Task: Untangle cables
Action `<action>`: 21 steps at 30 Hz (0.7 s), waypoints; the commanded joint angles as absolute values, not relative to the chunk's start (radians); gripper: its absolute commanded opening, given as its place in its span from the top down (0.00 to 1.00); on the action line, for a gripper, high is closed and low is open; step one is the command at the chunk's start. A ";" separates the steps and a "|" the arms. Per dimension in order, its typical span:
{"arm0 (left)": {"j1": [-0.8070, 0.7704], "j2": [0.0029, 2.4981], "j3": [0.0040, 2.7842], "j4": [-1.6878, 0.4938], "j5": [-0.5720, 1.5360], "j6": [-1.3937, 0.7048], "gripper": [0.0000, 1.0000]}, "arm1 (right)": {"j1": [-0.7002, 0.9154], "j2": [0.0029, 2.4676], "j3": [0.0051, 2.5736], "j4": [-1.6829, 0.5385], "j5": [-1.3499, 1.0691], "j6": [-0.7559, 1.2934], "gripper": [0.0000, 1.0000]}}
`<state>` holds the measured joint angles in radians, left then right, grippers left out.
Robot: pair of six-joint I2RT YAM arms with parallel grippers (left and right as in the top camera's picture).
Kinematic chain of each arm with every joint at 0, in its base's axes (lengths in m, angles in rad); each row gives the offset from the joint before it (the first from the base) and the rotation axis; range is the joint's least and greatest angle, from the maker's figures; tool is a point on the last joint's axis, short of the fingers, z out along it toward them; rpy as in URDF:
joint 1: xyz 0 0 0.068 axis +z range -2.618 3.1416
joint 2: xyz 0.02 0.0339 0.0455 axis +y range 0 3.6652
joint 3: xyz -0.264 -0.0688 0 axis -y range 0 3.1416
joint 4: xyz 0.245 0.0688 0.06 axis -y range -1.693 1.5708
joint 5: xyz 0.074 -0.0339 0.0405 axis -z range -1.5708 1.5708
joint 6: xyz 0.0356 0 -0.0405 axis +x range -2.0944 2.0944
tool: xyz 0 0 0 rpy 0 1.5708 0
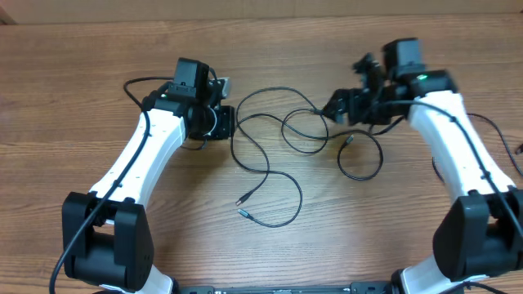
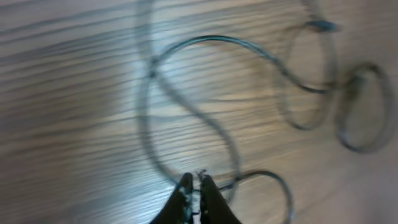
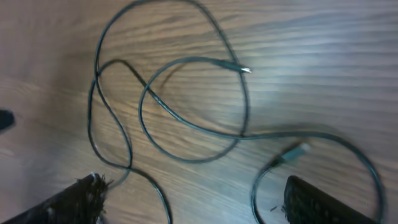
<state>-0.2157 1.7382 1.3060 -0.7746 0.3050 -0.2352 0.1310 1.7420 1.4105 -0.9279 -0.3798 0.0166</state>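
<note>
Thin black cables point(image 1: 278, 135) lie in loose overlapping loops on the wooden table between my two arms. Two plug ends point(image 1: 241, 207) lie toward the front and another plug point(image 1: 346, 140) lies near the right loop. My left gripper point(image 1: 227, 122) is at the left end of the loops. In the left wrist view its fingers point(image 2: 196, 185) are closed together and empty above the cable. My right gripper point(image 1: 339, 106) hovers over the right end. In the right wrist view its fingers point(image 3: 199, 205) are wide apart and empty above the cable loops point(image 3: 186, 124), with a plug point(image 3: 298, 149) close to the right finger.
The wooden tabletop point(image 1: 270, 253) runs all around the cables. Thicker black arm wires run along the left arm point(image 1: 135, 86) and the right arm point(image 1: 498, 131). Both arm bases stand at the front corners.
</note>
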 commanded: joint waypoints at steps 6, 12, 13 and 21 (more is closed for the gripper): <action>-0.217 1.728 1.298 -0.782 0.067 -0.391 0.91 | 0.321 1.732 1.236 -0.732 -0.241 -0.096 0.12; -0.217 1.728 1.298 -0.781 0.068 -0.390 0.92 | 0.437 1.781 1.159 -0.608 -0.157 -0.163 0.18; -0.217 1.728 1.298 -0.782 0.070 -0.390 0.91 | 0.446 1.790 1.157 -0.594 -0.152 -0.163 0.20; -0.217 1.728 1.298 -0.790 0.072 -0.390 0.93 | 0.467 1.866 1.149 -0.468 -0.142 -0.162 0.24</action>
<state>-0.2157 1.7382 1.3033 -0.7868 0.0879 -0.3687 0.4671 1.8477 1.1572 -0.4877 -0.1642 -0.1509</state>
